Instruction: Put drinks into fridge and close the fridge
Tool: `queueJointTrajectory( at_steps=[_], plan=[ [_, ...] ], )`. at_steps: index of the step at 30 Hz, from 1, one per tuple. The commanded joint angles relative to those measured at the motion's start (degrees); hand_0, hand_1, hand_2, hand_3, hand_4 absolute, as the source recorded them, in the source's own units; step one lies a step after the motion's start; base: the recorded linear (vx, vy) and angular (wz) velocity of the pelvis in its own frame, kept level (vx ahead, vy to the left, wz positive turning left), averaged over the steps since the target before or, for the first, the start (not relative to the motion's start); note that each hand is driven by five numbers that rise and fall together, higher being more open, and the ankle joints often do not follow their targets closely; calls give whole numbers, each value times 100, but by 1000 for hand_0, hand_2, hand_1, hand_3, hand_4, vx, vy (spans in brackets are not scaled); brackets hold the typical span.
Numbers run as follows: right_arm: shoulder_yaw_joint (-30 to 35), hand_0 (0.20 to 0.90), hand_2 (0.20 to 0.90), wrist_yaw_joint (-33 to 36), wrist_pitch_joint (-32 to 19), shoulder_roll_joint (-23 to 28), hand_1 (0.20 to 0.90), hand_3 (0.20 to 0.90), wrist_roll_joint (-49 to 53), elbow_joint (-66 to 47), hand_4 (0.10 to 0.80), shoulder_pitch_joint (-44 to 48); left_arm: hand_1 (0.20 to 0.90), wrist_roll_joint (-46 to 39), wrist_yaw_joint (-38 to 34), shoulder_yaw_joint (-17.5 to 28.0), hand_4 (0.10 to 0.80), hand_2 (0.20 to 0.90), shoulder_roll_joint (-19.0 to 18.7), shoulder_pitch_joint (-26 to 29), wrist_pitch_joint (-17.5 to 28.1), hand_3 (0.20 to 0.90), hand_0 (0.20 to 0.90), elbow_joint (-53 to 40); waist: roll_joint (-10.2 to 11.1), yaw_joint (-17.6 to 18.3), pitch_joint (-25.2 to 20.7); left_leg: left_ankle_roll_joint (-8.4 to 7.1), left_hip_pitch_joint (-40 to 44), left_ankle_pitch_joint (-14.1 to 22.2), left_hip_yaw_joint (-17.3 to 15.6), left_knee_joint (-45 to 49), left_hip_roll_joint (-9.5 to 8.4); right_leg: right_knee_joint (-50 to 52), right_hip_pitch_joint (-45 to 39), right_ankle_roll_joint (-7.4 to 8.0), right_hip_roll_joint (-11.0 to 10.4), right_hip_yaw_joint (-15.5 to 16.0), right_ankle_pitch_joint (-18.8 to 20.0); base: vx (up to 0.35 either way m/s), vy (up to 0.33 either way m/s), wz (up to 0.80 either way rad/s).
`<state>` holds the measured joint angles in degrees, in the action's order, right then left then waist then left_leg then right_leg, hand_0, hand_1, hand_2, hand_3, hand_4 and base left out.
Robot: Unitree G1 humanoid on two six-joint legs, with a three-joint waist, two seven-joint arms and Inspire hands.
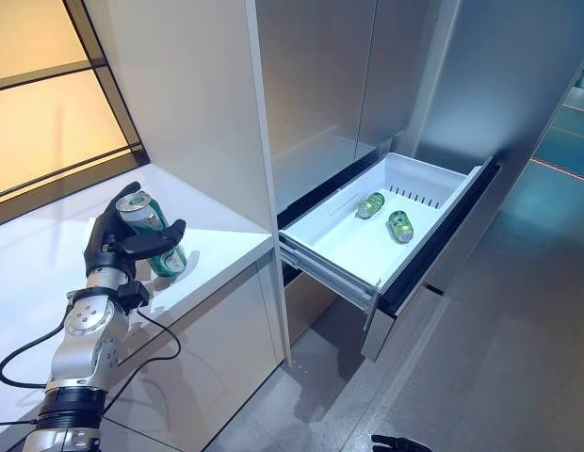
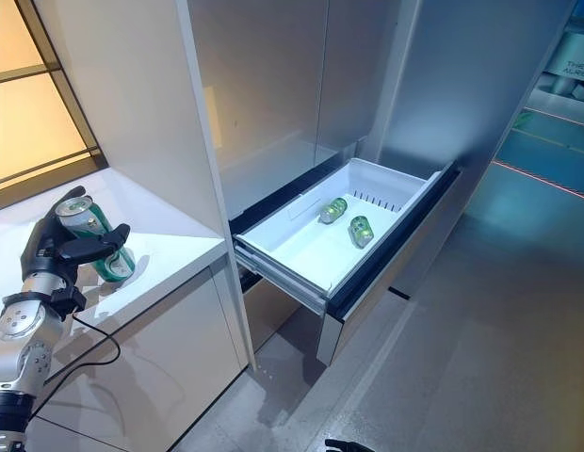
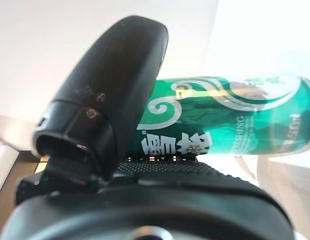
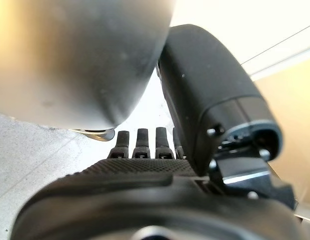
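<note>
My left hand (image 1: 108, 243) is open around a green can (image 1: 139, 209) that stands upright on the white counter (image 1: 47, 273). In the left wrist view the thumb (image 3: 115, 90) lies across the can (image 3: 235, 115). The fridge's white drawer (image 1: 339, 247) stands pulled open to the right, with green cans (image 1: 371, 204) (image 1: 400, 226) lying in its far part. My right hand (image 4: 145, 145) hangs low with relaxed fingers and holds nothing.
A tall white panel (image 1: 198, 104) stands between the counter and the fridge. The drawer's dark front (image 1: 433, 254) juts out over the grey floor (image 1: 518, 330). A window (image 1: 38, 104) runs along the counter's far left.
</note>
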<state>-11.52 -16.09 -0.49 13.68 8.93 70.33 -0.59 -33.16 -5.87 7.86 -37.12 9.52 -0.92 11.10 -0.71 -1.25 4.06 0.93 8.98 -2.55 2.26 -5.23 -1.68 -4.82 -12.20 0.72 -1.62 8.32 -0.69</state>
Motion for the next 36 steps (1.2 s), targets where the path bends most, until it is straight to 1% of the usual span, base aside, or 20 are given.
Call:
queueJointTrajectory(
  at_steps=[1, 2, 3, 4, 5, 7, 10, 11, 16, 17, 18, 24, 30, 36],
  plan=[
    [-246, 900, 900, -119, -11, 242, 900, 900, -143, 262, 800, 96, 792, -142, -122, 136, 674, 792, -517, 1218, 554, 774, 792, 6, -146, 29, -78, 93, 275, 645, -469, 85, -138, 362, 280, 266, 61, -291, -276, 0, 0, 0],
    [-245, 900, 900, -120, -12, 243, 900, 900, -144, 263, 800, 96, 601, -151, -126, 134, 451, 601, -517, 1222, 562, 551, 601, 8, -146, 28, -77, 93, 274, 645, -469, 85, -138, 362, 280, 266, 62, -292, -276, 0, 0, 0],
    [-246, 900, 900, -126, -15, 252, 900, 900, -143, 256, 800, 90, 554, -212, -143, 134, 396, 554, -511, 1234, 632, 496, 554, 22, -144, 35, -74, 93, 275, 646, -466, 84, -140, 361, 283, 266, 62, -296, -274, 3, 4, -3],
    [-259, 900, 900, -113, -15, 245, 900, 900, -135, 246, 800, 80, 356, -273, -155, 136, 166, 356, -501, 1244, 698, 266, 356, 14, -140, 41, -74, 93, 275, 650, -474, 86, -140, 358, 279, 269, 60, -299, -276, 3, 6, -4],
    [-259, 900, 900, -112, -8, 244, 900, 900, -141, 236, 800, 79, 300, -324, -148, 151, 100, 300, -480, 1243, 758, 200, 300, 20, -139, 45, -70, 94, 276, 649, -476, 85, -139, 357, 278, 266, 61, -304, -275, 2, 7, -5],
    [-261, 900, 900, -102, -11, 236, 900, 900, -139, 252, 800, 83, 300, -546, -172, 152, 100, 300, -429, 1272, 872, 200, 300, -13, -137, 52, -68, 93, 278, 647, -480, 87, -139, 363, 281, 264, 62, -309, -274, 4, 5, -5],
    [-265, 900, 900, -100, -18, 229, 900, 900, -141, 279, 800, 85, 300, -984, -260, 200, 100, 300, -268, 1309, 1219, 200, 300, -75, -128, 63, -79, 94, 285, 653, -482, 81, -137, 357, 278, 259, 65, -320, -275, 3, 1, -1],
    [-266, 900, 900, -100, -21, 221, 900, 900, -160, 281, 800, 86, 300, -985, -332, 221, 100, 300, -171, 1300, 1397, 200, 300, -110, -127, 73, -84, 89, 291, 652, -487, 75, -134, 358, 279, 255, 65, -323, -275, 0, 0, 0],
    [-293, 900, 900, -91, -25, 212, 900, 900, -160, 260, 800, 71, 300, -858, -417, 247, 100, 300, -85, 1296, 1559, 200, 300, -209, -117, 83, -82, 88, 284, 645, -483, 72, -132, 363, 287, 248, 69, -335, -277, 0, 0, 0],
    [-290, 900, 900, -95, -21, 208, 900, 900, -172, 259, 800, 74, 455, -802, -424, 258, 281, 455, -67, 1289, 1540, 381, 455, -221, -117, 82, -85, 89, 286, 648, -481, 70, -133, 363, 288, 243, 72, -336, -280, 0, 0, 0],
    [-300, 900, 900, -97, -13, 210, 900, 900, -171, 254, 800, 79, 900, -761, -447, 246, 800, 900, -63, 1287, 1506, 900, 900, -228, -119, 83, -88, 88, 285, 648, -480, 69, -131, 361, 287, 242, 73, -339, -282, 0, 0, 0],
    [-328, 900, 900, -84, -16, 201, 900, 900, -151, 263, 800, 92, 900, -625, -510, 189, 800, 900, -92, 1292, 1436, 900, 900, -214, -125, 70, -89, 88, 288, 648, -467, 71, -137, 355, 272, 242, 73, -331, -282, 0, 0, 0],
    [-305, 900, 900, -95, -27, 198, 900, 900, -179, 281, 800, 82, 900, -286, -567, 215, 800, 900, -187, 1264, 1417, 900, 900, -236, -124, 56, -99, 80, 288, 645, -461, 68, -138, 339, 264, 247, 75, -323, -271, 0, 0, 0],
    [-315, 900, 900, -92, -34, 198, 900, 900, -178, 266, 800, 69, 900, -227, -559, 212, 800, 900, -287, 1265, 1412, 900, 900, -244, -125, 46, -92, 73, 281, 634, -457, 68, -134, 339, 266, 250, 72, -307, -266, 0, 0, 0]
  ],
)
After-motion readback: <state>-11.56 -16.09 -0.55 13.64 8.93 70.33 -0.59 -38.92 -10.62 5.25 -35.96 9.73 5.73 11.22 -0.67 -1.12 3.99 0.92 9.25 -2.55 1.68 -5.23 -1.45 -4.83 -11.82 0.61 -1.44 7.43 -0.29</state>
